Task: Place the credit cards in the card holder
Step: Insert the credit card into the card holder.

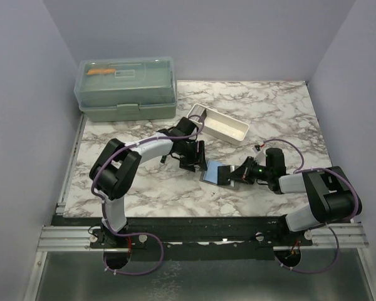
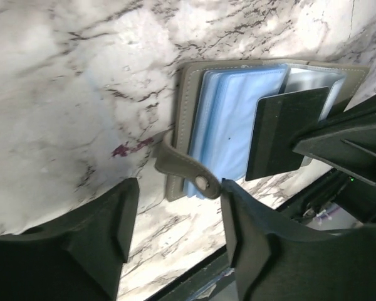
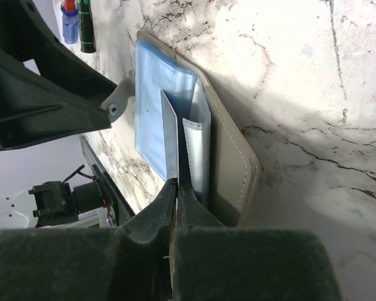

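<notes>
The card holder (image 1: 213,172) lies open on the marble table between my two grippers, with light blue plastic sleeves (image 2: 229,119) inside a grey-olive cover (image 3: 230,169). Its strap with the round snap (image 2: 202,182) sticks out toward my left gripper (image 2: 177,213). That gripper is open and empty, and the strap tip touches one finger (image 2: 263,244). My right gripper (image 3: 177,185) is shut on a thin credit card (image 3: 170,135). The card's far end lies among the sleeves. It looks dark in the left wrist view (image 2: 285,132). From above the grippers (image 1: 193,160) (image 1: 235,174) flank the holder.
A long white tray (image 1: 219,123) lies just behind the holder. A big green lidded box (image 1: 126,89) stands at the back left. Two markers (image 3: 75,22) lie beyond the holder. A small purple stain (image 2: 124,149) marks the table. The table's front edge (image 2: 194,276) is close.
</notes>
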`<state>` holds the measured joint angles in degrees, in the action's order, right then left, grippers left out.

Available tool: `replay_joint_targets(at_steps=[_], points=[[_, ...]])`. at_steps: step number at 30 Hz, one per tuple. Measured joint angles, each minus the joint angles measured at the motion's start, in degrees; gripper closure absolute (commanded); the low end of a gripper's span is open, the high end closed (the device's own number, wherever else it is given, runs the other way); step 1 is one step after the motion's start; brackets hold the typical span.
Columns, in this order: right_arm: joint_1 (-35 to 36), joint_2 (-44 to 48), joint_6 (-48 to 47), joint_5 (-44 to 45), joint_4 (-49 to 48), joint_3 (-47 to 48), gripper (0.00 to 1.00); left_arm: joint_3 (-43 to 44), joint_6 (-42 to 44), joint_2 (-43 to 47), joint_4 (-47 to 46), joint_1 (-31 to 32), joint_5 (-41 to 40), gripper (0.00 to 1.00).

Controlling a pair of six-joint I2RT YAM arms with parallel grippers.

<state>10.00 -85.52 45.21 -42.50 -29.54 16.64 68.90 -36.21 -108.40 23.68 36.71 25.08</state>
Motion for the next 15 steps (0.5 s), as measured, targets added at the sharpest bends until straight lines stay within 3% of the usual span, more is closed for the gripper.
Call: replay_joint_targets(at_steps=[5,10,15], points=[[0.0,0.4,-0.2,0.2,1.1,0.0,1.00,0.7,0.6,3.3,2.5,-0.3,-2.2,0.38],[0.0,1.6,-0.2,0.3,2.6,0.1,1.00,4.6,-0.4,3.2,1.8,1.3,-0.8,0.58],[0.0,3.5,0.0,0.6,3.6,0.0,1.00,6.5,-1.4,-0.6,-0.8,2.5,1.3,0.65]])
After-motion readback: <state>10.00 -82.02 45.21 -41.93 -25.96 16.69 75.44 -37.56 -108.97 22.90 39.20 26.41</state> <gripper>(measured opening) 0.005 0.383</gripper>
